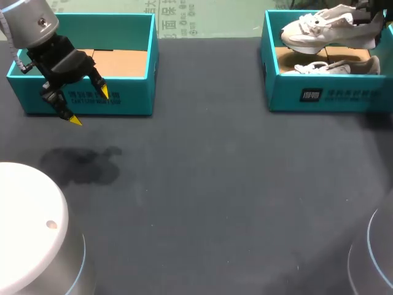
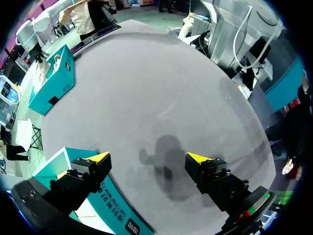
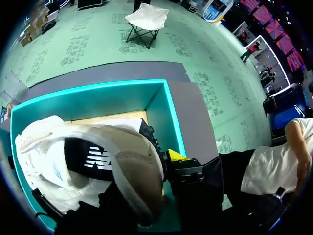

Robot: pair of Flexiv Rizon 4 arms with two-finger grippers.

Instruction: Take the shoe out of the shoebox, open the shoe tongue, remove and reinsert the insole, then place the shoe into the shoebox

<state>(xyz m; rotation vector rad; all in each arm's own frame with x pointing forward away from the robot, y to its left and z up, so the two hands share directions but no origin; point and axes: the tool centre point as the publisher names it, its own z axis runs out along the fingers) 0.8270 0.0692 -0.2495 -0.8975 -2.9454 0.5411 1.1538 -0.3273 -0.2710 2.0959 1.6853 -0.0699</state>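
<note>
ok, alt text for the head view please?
A white shoe hangs over the right teal shoebox, gripped by the right gripper at the view's edge; a second shoe lies inside. The left gripper, fingers open, hovers before the left shoebox on a dark table.

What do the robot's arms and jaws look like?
The left arm has a rounded silver-grey wrist with a thin white cable beside it. Its jaws are black and blocky, each finger ending in a bright yellow wedge tip. The right jaws look the same, though only one yellow tip shows. The left base is a white dome above a blue-lit ring.
</note>
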